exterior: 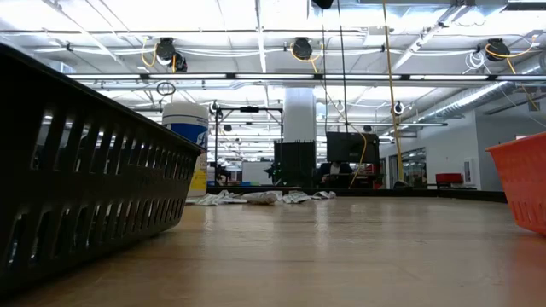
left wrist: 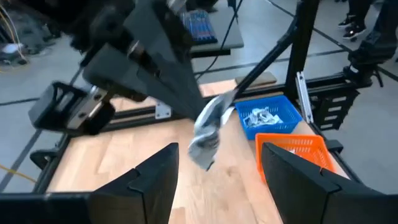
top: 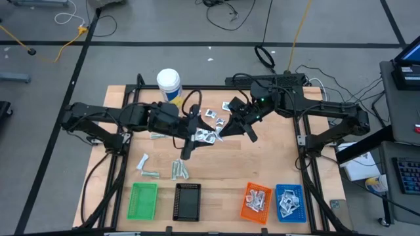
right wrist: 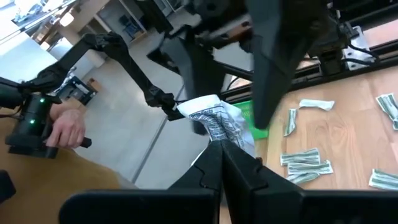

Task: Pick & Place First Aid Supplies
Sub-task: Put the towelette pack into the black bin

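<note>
right hand (right wrist: 219, 152) clenched on a white-and-blue sachet (right wrist: 217, 121), held above mid worktop (top: 262, 164). left hand (left wrist: 214, 171) released, fingers spread just beside the sachet, not touching.

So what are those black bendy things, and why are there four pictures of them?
They are two robot arms at a wooden table, each ending in a two-finger claw. One picture looks straight down from above, one peeks across the tabletop from low down, and two come from little cameras on the arms' wrists.

The arms meet in the middle. The right gripper is pinched shut on a crinkly white packet, and the left gripper has its fingers apart, close to that same packet.

More first aid packets lie scattered on the table. Along the near edge stand four trays: the green tray and black tray look empty, while the orange tray and blue tray already hold packets. A tall white bottle stands at the far side.
</note>
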Robot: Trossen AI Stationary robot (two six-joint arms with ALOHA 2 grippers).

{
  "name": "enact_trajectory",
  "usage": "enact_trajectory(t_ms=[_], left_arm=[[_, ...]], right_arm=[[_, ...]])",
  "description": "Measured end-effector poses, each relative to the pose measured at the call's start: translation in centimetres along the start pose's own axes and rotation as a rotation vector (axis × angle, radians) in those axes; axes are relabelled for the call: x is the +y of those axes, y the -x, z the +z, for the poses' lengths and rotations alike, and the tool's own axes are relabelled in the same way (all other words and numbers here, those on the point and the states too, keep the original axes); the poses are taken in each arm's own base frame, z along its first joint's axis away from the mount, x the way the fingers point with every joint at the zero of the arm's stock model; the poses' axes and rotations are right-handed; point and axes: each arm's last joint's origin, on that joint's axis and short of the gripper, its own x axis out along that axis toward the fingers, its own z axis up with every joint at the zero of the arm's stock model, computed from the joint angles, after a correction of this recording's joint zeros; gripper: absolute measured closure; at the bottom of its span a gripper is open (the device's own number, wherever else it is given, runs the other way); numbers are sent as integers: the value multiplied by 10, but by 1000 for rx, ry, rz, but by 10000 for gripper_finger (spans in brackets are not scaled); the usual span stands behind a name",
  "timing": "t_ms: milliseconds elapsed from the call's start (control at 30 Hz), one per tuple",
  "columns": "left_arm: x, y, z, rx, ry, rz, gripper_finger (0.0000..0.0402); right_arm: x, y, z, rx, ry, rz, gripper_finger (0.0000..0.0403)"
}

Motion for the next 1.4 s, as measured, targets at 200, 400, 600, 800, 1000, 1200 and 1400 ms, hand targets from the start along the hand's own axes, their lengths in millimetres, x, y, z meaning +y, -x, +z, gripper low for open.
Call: enact_trajectory(t_ms=[200,400,600,800,1000,1200,1400], left_arm=[[-3,-5,3,-38,30,19,167],[-3,-10,2,-38,91,24,182],[-4,-9,2,-44,101,-18,274],[-5,-9,2,-44,119,-39,369],[-4,-9,3,-47,145,-35,390],[-4,-9,2,-34,219,-32,395],[-6,-7,-11,106,356,-36,397]], right_arm=[[1,-2,2,-17,9,11,403],[-5,-16,-4,18,-33,18,403],[-4,-21,-7,33,-34,28,403],[-3,-19,-6,31,-34,28,403],[-3,-19,-6,31,-33,28,402],[-5,-12,-7,43,-75,-23,349],[0,18,-13,114,-41,-93,242]])
